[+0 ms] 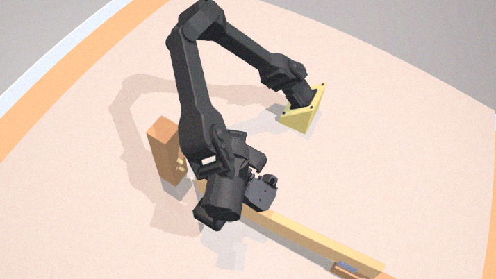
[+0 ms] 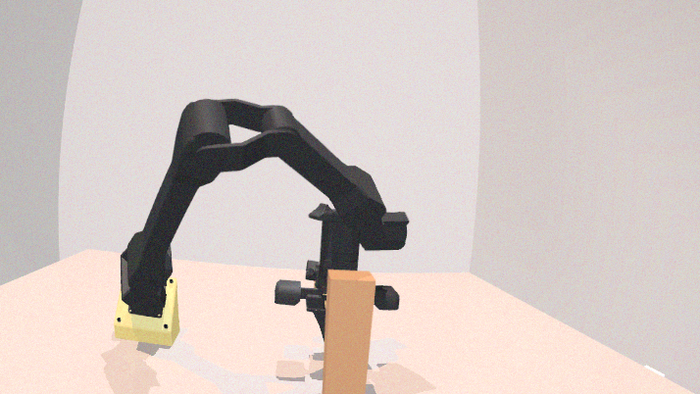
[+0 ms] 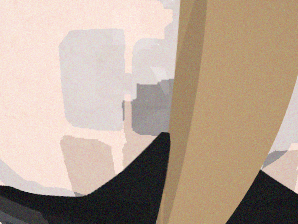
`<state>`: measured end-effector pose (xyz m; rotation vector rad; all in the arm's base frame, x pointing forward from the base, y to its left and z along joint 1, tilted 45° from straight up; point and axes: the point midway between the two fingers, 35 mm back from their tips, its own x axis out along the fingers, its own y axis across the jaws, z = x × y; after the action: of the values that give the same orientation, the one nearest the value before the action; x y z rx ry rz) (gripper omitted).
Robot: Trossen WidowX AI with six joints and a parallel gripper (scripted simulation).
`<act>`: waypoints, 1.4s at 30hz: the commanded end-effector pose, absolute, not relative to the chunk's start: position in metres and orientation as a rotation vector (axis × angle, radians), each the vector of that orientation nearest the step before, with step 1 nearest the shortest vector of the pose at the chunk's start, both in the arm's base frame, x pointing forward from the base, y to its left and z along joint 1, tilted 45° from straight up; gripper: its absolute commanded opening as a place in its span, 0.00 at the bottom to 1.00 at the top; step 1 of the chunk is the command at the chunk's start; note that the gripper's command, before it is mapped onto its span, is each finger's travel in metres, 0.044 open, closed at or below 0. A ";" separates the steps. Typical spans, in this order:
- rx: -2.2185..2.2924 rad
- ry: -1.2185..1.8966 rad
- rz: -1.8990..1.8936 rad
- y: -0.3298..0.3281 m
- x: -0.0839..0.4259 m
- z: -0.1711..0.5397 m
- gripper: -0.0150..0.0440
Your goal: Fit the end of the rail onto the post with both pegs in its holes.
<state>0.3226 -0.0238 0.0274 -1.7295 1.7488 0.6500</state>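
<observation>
The long wooden rail (image 1: 295, 229) (image 3: 235, 75) runs from under the hand to the footboard block (image 1: 334, 268) at the lower right of the top view, its far end at the blue bracket (image 1: 347, 266). Its near end shows low beside the arm, apart from the post (image 1: 167, 153) (image 2: 348, 333); whether it touches the table is unclear. Two pegs (image 1: 180, 162) stick out of the post, bare, higher than that end. My gripper (image 3: 186, 141) is shut on the rail near this end, a finger on each side. The post hides part of it in the exterior view. The end holes are hidden.
The arm's yellow base (image 1: 296, 121) (image 2: 147, 334) stands behind the rail in the top view and at the left in the exterior view. The upright post stands close to the hand and forearm. The footboard block is cut off by the lower edge of the top view.
</observation>
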 end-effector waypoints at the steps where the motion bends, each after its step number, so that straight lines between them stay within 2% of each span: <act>1: -1.734 1.733 0.655 -0.018 0.326 0.031 0.25; 42: -1.733 1.733 0.656 -0.004 0.327 0.045 0.25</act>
<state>0.3243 -0.0109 0.0428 -1.7386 1.7557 0.6471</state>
